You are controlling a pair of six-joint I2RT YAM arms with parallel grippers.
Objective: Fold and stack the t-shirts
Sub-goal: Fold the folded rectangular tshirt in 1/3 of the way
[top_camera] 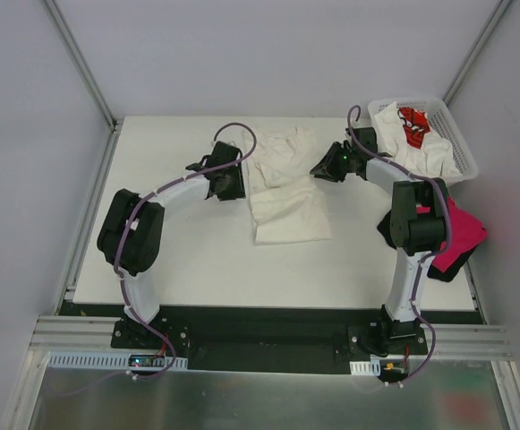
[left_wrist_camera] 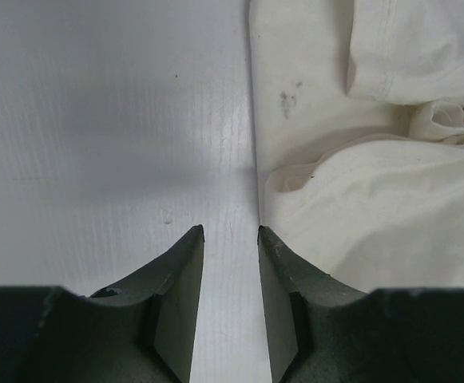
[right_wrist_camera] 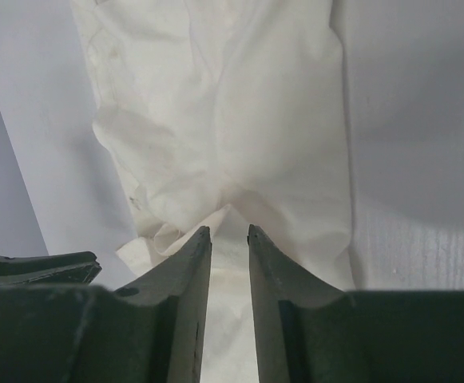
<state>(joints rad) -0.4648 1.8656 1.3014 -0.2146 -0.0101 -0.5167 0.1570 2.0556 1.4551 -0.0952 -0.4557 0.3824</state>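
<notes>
A cream-white t-shirt (top_camera: 286,210) lies rumpled in the middle of the table; its upper part (top_camera: 282,152) is bunched. My left gripper (top_camera: 234,188) sits at its left edge. In the left wrist view the left gripper (left_wrist_camera: 230,231) is open over bare table, with the t-shirt's edge (left_wrist_camera: 335,207) against the right finger. My right gripper (top_camera: 318,170) is at the shirt's right side. In the right wrist view the right gripper (right_wrist_camera: 225,231) has narrow jaws with the t-shirt (right_wrist_camera: 224,120) filling the gap, and the cloth puckers toward the tips.
A white lattice basket (top_camera: 464,143) at the back right holds white shirts and a red-printed one (top_camera: 413,125). A magenta-pink shirt (top_camera: 465,228) and a black one (top_camera: 447,264) hang over the table's right edge behind the right arm.
</notes>
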